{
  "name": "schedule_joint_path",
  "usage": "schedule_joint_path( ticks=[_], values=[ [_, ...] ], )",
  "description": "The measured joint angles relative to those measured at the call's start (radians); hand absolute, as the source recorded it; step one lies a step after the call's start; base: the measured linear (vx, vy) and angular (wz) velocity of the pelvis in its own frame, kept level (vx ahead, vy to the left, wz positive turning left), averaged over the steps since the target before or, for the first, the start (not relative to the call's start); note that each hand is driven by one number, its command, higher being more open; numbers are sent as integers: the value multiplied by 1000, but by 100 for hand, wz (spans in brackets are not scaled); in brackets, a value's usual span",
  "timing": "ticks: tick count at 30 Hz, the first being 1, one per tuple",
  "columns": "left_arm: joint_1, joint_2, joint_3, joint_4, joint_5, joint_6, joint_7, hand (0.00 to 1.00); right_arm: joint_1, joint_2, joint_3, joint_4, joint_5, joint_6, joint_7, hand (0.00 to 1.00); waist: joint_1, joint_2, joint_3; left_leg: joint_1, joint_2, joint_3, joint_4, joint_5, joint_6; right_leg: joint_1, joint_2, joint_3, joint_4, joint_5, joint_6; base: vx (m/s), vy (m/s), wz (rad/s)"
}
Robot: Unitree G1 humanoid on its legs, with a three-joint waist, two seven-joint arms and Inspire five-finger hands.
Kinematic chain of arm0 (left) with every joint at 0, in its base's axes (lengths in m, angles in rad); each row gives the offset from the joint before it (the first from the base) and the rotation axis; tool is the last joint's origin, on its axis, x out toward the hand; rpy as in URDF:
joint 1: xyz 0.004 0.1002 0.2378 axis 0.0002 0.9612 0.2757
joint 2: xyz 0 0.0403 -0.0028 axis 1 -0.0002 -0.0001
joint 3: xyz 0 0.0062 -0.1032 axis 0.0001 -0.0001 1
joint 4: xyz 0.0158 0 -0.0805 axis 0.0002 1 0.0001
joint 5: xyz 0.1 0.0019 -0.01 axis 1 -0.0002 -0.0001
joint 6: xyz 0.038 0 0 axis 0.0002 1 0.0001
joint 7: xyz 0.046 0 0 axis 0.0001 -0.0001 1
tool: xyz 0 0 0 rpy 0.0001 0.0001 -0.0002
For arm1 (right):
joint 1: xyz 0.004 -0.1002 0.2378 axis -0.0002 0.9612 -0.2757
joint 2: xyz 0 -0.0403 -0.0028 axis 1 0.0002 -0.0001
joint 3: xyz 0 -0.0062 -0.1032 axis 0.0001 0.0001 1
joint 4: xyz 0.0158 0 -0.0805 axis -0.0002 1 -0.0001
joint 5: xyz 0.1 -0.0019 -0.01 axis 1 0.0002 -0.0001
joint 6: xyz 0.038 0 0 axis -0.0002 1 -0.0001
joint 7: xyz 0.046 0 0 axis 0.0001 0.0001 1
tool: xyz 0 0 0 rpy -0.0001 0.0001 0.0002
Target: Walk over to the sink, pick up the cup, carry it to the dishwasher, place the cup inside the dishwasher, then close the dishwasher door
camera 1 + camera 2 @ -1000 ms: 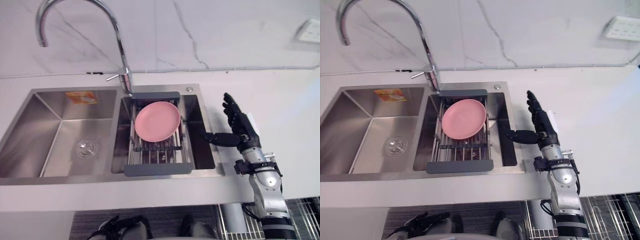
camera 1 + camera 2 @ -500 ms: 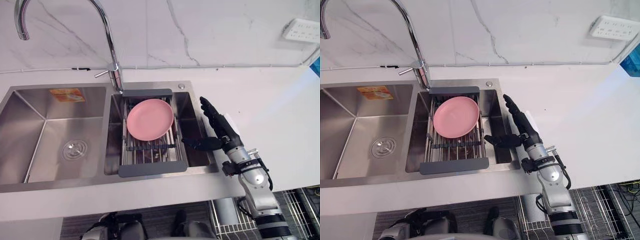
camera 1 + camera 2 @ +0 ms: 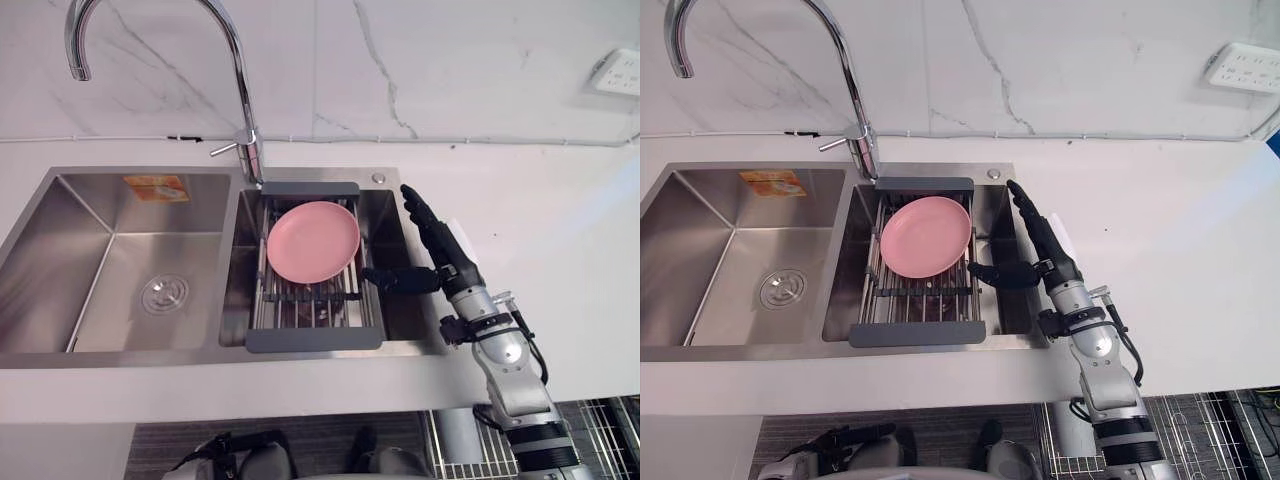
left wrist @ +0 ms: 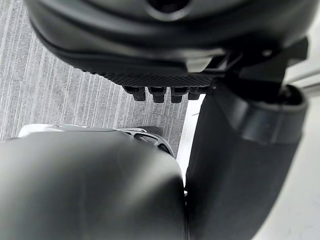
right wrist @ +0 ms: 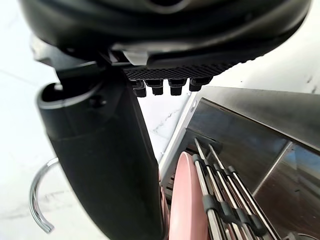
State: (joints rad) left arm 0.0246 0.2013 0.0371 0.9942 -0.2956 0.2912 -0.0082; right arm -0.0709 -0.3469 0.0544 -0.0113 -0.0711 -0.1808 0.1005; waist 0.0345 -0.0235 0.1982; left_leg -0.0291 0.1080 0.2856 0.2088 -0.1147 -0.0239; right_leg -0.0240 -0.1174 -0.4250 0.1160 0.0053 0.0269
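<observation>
Reach has grown: the right hand (image 3: 448,262) was over the desk (image 3: 560,230) by the sink (image 3: 60,260). Now its thumb pokes over the right bowl, near the pink plate (image 3: 313,241) on the rack (image 3: 315,340). Pick-up looks close. This hand is spread wide and holds nothing. Left hand (image 4: 165,40) hangs loose above the floor (image 4: 50,90).

I face a white marble-look wall (image 3: 480,60) run through with thin grey veins, evenly lit. A white rectangular socket plate (image 3: 1245,68) sits on it, high at my right. Below the wall a smooth white countertop (image 3: 570,230) stretches rightward, and beneath me lies a grey ribbed floor (image 4: 55,95).
</observation>
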Motion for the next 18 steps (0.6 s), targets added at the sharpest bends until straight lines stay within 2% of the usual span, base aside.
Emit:
schedule_joint_path(
  ticks=[7,12,16,18],
  values=[
    [5,-1,5,-2,-1,-3,-17,100,-28,0,45,1,-80,85,8,100,7,1,0,3,-18,-25,-28,23,7,5,-13,-23,0,2,3,-29,6,11],
    [12,-1,5,-7,-3,-12,-16,100,-73,-4,54,2,-90,112,25,100,8,1,0,4,-21,-27,-30,25,8,6,-16,-25,2,2,3,-5,0,1],
    [15,-2,8,-10,-3,-12,-7,100,-86,-16,75,2,-161,126,33,100,12,1,0,5,-21,-28,-27,25,8,8,-17,-25,4,2,3,0,0,0],
    [15,-3,15,-11,-3,-11,-4,100,-96,-25,98,2,-228,159,31,100,14,1,0,6,-21,-27,-23,25,8,9,-17,-24,6,2,3,-15,-1,0]
  ],
)
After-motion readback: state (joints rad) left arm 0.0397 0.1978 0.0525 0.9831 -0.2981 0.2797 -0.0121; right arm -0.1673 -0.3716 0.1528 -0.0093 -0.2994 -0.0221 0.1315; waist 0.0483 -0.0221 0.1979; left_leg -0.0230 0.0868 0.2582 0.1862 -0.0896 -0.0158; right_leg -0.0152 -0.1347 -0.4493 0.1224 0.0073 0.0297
